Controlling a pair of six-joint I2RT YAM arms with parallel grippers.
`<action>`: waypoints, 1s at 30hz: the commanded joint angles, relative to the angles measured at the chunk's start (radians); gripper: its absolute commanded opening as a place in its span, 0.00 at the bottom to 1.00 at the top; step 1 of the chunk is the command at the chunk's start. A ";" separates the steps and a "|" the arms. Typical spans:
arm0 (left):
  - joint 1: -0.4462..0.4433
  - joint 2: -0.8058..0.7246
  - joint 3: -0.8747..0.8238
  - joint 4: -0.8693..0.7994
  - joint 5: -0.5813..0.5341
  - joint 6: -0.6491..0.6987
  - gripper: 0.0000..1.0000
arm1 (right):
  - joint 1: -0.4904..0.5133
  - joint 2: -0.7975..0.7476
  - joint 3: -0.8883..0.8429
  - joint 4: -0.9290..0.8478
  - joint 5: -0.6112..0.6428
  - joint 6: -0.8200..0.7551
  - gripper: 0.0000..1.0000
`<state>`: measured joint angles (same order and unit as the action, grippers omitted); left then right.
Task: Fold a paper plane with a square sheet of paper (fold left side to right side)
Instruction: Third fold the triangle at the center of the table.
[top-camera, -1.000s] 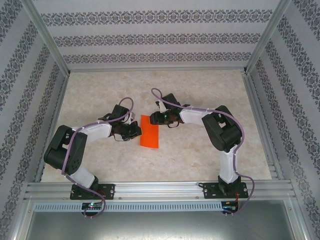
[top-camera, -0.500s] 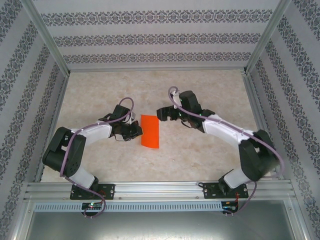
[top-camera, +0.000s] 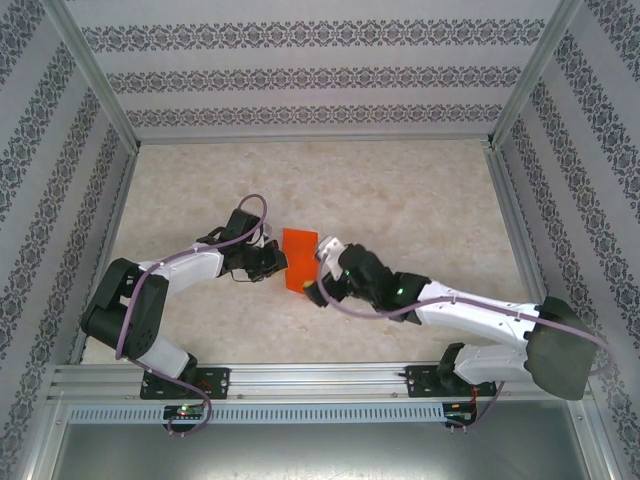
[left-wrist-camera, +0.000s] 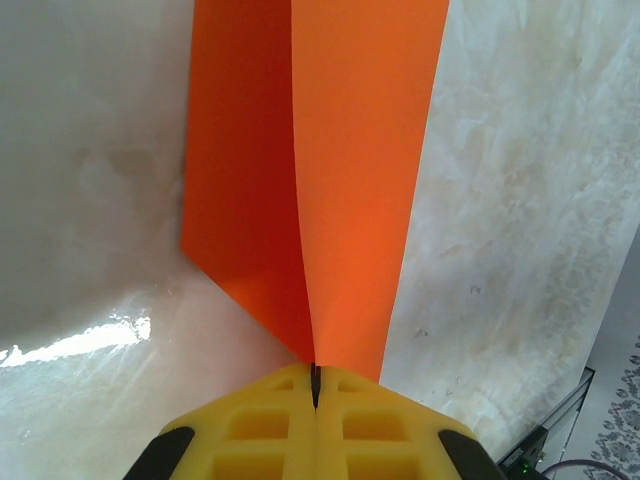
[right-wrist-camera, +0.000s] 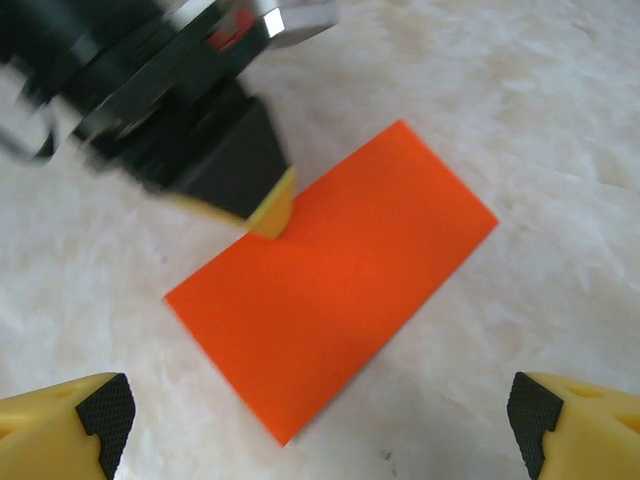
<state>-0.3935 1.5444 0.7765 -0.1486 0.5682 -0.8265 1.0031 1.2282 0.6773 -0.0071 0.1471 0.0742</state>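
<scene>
The square sheet of paper (top-camera: 298, 250) is bright orange and lies folded in half as a narrow rectangle mid-table. My left gripper (top-camera: 277, 262) is shut on its left edge. In the left wrist view the two layers of the paper (left-wrist-camera: 350, 180) run into the slit between the closed yellow fingers (left-wrist-camera: 260, 430). My right gripper (top-camera: 320, 284) hovers at the paper's near right corner. From the right wrist the paper (right-wrist-camera: 330, 290) lies flat ahead of the right gripper (right-wrist-camera: 320, 425), whose jaws stand wide open with nothing between them. The left gripper's yellow fingertip (right-wrist-camera: 272, 212) rests at the paper's edge.
The marble-patterned tabletop (top-camera: 410, 190) is boxed in by patterned walls (top-camera: 300, 70) with aluminium posts. A metal rail (top-camera: 320, 378) carrying both arm bases runs along the near edge.
My right arm swung from the far side of the paper down to its near right corner, and its jaws opened wide. The left gripper kept its hold in place.
</scene>
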 joint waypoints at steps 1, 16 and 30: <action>-0.013 -0.021 0.002 0.004 0.008 -0.028 0.00 | 0.093 0.039 -0.050 0.082 0.177 -0.141 0.98; -0.027 -0.017 0.020 -0.007 0.012 -0.033 0.00 | 0.216 0.372 -0.010 0.398 0.277 -0.372 0.87; -0.037 -0.011 0.033 -0.023 0.006 -0.025 0.00 | 0.182 0.445 0.059 0.376 0.291 -0.311 0.49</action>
<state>-0.4191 1.5425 0.7788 -0.1505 0.5720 -0.8467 1.1995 1.6634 0.7113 0.3767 0.4221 -0.2665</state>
